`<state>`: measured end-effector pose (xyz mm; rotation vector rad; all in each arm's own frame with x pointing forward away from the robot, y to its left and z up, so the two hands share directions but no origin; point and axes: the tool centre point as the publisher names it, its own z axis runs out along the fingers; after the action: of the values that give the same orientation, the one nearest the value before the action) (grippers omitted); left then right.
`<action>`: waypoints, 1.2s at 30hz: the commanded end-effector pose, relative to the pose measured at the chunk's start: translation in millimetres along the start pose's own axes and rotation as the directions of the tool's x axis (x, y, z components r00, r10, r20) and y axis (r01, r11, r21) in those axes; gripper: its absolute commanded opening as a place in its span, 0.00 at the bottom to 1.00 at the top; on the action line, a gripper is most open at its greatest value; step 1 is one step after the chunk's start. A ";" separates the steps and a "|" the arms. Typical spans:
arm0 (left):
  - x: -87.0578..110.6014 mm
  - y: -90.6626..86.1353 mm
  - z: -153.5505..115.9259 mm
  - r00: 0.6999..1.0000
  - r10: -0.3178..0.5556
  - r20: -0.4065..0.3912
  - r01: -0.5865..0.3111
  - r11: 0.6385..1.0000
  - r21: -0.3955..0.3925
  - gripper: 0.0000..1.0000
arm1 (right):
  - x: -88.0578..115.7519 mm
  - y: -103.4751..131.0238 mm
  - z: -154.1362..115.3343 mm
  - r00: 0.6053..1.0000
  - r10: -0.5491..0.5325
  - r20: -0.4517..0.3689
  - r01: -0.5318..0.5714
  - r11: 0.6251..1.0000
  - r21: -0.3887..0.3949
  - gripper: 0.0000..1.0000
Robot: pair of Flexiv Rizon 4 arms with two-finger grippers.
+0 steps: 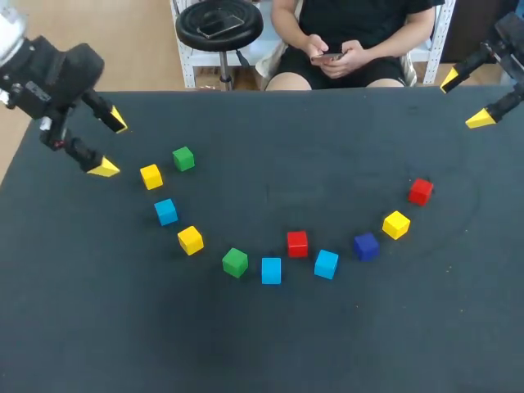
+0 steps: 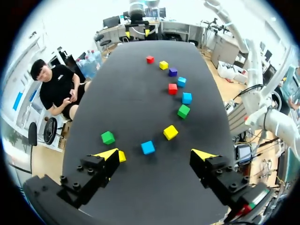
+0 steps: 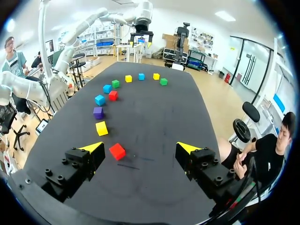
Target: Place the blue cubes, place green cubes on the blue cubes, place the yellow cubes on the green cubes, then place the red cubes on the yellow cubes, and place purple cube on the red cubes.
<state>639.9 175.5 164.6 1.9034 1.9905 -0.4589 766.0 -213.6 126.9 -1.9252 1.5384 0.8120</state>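
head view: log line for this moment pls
stacks: none started | left gripper: open, empty, beside nearest yellow cube | right gripper: open, empty, near red cube | purple cube: loose on table

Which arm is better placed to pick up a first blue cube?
Left. The left gripper is open close to the leftmost blue cube; the right gripper is far from every blue cube.

Probably a robotics lab: left arm and right arm flank a dark table of coloured cubes.
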 end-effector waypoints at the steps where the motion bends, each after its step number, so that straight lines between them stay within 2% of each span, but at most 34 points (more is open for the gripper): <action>1: -13.5 -9.9 8.2 0.997 -0.001 -0.073 0.001 1.000 0.009 1.00 | 0.2 -0.3 -0.1 1.000 -0.001 0.001 0.001 1.000 0.000 1.00; 2: -16.1 -13.9 10.6 0.997 0.003 -0.075 -0.003 1.000 0.010 1.00 | 0.2 -0.3 -0.1 1.000 -0.001 0.001 0.001 1.000 0.000 1.00; 5: -25.2 -26.1 20.6 0.989 0.027 -0.148 -0.024 0.999 0.026 1.00 | 0.2 -0.3 -0.1 1.000 -0.001 0.001 0.001 1.000 0.000 1.00; 13: -45.4 -55.4 37.9 0.979 0.092 -0.184 -0.080 0.994 0.072 1.00 | 0.2 -0.3 -0.1 1.000 -0.001 0.001 0.001 1.000 0.000 1.00; 33: -43.5 -53.6 38.2 0.981 0.079 -0.179 -0.065 0.994 0.084 1.00 | 0.2 -0.3 -0.1 1.000 -0.001 0.001 0.001 1.000 0.000 1.00; 36: -54.7 -43.6 40.1 0.979 0.097 -0.177 -0.083 0.993 0.085 1.00 | 0.2 -0.3 -0.1 1.000 -0.001 0.001 0.001 1.000 0.000 1.00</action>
<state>591.8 115.5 152.9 2.1188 2.0201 -0.3496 766.0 -213.6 127.0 -1.9251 1.5386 0.8118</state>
